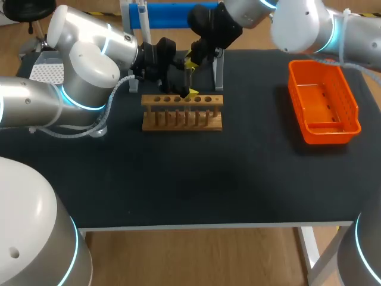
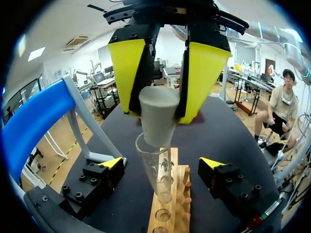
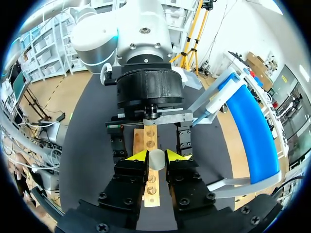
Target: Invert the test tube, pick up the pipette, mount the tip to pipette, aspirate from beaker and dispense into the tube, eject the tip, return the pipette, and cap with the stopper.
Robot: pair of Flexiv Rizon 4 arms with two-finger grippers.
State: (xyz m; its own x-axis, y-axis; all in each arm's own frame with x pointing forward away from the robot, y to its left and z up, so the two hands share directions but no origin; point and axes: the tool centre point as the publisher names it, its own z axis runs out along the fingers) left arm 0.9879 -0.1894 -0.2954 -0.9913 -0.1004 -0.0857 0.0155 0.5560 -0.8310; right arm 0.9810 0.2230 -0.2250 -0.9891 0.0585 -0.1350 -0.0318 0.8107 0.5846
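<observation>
A glass test tube (image 2: 158,171) stands mouth-up in the wooden rack (image 2: 171,206), between the wide-open fingers of my left gripper (image 2: 162,165), which touch nothing. From above, my right gripper (image 2: 160,73) is shut on a grey stopper (image 2: 156,114), whose narrow end sits, a little tilted, at the tube's mouth. In the right wrist view the stopper (image 3: 156,159) is pinched between the yellow tips of my right gripper (image 3: 156,156), over the rack (image 3: 150,141). In the head view both grippers meet just behind the rack (image 1: 181,113), left gripper (image 1: 178,80) and right gripper (image 1: 192,61).
The blue pipette stand (image 1: 172,15) rises at the table's back edge, close behind both grippers. An orange basket (image 1: 348,101) sits at the right. Dark table (image 1: 196,179) stretches in front of the rack.
</observation>
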